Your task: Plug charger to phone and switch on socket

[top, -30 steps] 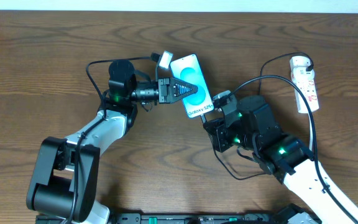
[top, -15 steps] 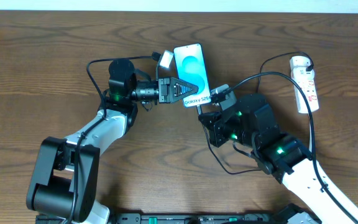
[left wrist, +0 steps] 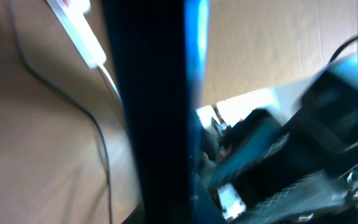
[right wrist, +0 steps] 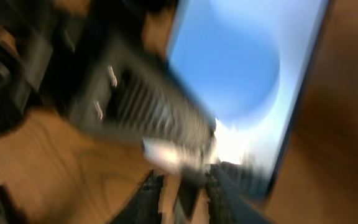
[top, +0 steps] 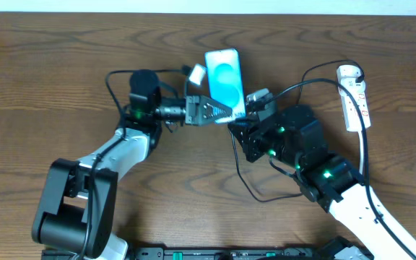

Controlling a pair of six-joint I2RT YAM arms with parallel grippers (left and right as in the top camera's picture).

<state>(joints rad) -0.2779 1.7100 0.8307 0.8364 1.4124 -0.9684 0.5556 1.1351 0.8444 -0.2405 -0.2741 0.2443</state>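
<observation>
Clamping the phone's (top: 224, 68) lower end, probably to steady its port edge for the other arm, the left pincer (top: 219, 110) is closed on it in the overhead view. The right pincer (top: 244, 124) sits just beside that edge, its grip impossible to tell, and the socket (top: 357, 101) lies well beyond it. The left wrist view shows the phone edge-on inside that grip, with the charger (left wrist: 102, 143) cable lying on the bench (left wrist: 42, 162) behind, while the blurred right wrist view puts the screen straight ahead of the right pincer.

Overhead view showing sharp, evenly lit table (top: 49, 72); arms casting faint soft shadows. Phone (top: 224, 76) screen glowing bright. Left wrist view smearing heavily, dark out-of-focus band filling centre. Right wrist view blurring throughout, screen washing out toward white near lower edge.
</observation>
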